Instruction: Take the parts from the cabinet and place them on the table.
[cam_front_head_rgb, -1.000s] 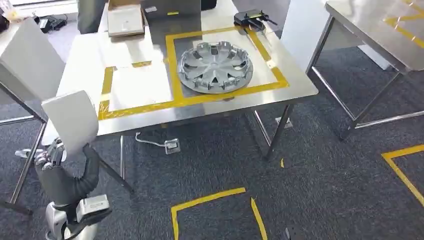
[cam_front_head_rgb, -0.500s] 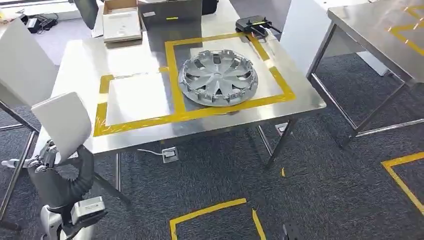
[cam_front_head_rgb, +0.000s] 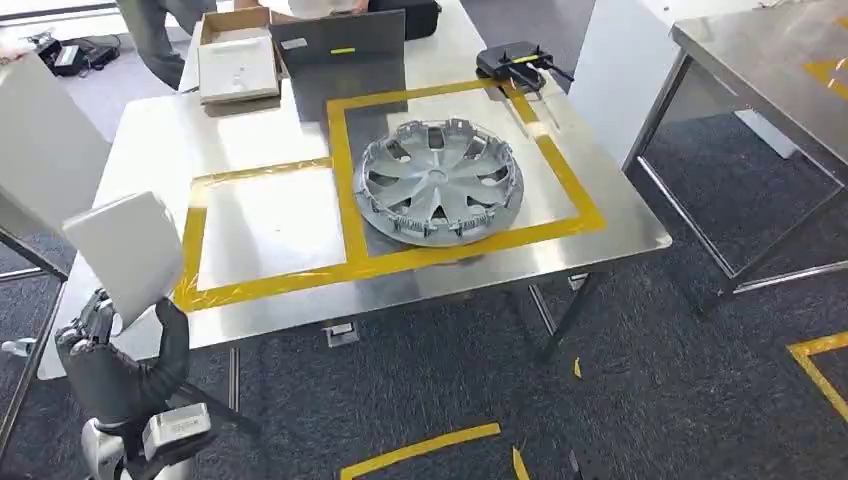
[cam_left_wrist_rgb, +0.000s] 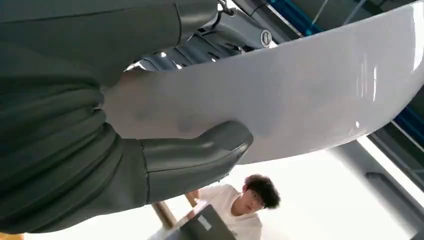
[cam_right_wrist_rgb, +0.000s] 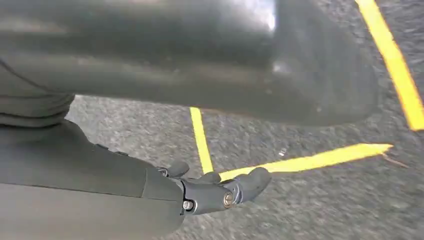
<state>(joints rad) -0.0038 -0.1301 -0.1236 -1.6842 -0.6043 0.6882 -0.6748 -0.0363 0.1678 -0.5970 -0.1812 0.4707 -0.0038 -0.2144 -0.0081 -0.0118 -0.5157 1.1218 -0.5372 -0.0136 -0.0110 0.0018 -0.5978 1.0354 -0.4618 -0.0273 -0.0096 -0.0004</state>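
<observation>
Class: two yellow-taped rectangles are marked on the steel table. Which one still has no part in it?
The left taped rectangle, nearer the left robot hand holding the white panel. Its steel surface is bare, while the right taped rectangle holds the silver hubcap.

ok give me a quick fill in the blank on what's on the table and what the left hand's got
1. The left hand holds a white ____ panel.
2. The wheel cover lies inside the ____ tape outline on the table.
3. The tape rectangle beside the wheel cover holds ____.
4. The right hand hangs over the ____.

Missing words: curved; yellow; nothing; floor
</observation>
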